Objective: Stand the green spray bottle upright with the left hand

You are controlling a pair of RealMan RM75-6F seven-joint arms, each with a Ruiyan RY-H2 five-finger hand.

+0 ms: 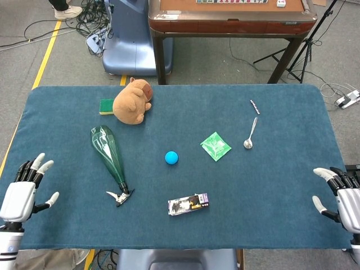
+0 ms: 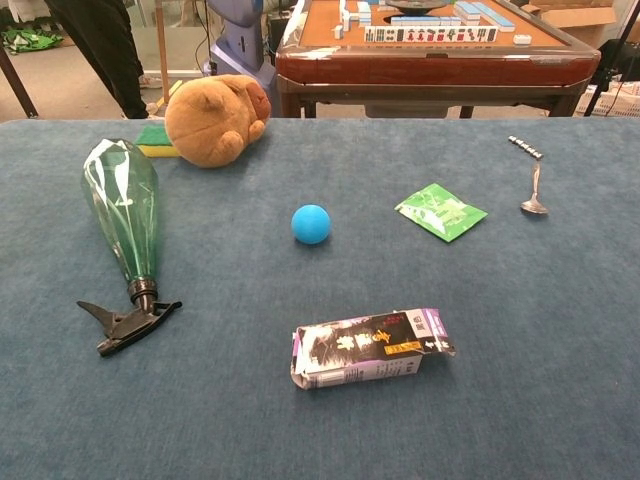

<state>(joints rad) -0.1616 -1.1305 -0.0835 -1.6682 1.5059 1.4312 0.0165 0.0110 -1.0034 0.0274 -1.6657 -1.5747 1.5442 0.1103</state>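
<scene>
The green spray bottle (image 1: 109, 153) (image 2: 123, 212) lies on its side on the left part of the blue table, black trigger nozzle (image 1: 120, 196) (image 2: 127, 321) toward the front edge. My left hand (image 1: 23, 192) hovers open at the table's front left corner, well left of the bottle, holding nothing. Open too, my right hand (image 1: 340, 192) sits at the front right edge, far from the bottle. Neither hand shows in the chest view.
A brown plush toy (image 1: 133, 101) and a green sponge (image 1: 107, 106) lie behind the bottle. A blue ball (image 1: 171, 157), a green packet (image 1: 215, 146), a spoon (image 1: 250, 135) and a dark carton (image 1: 188, 204) are spread over the middle and right.
</scene>
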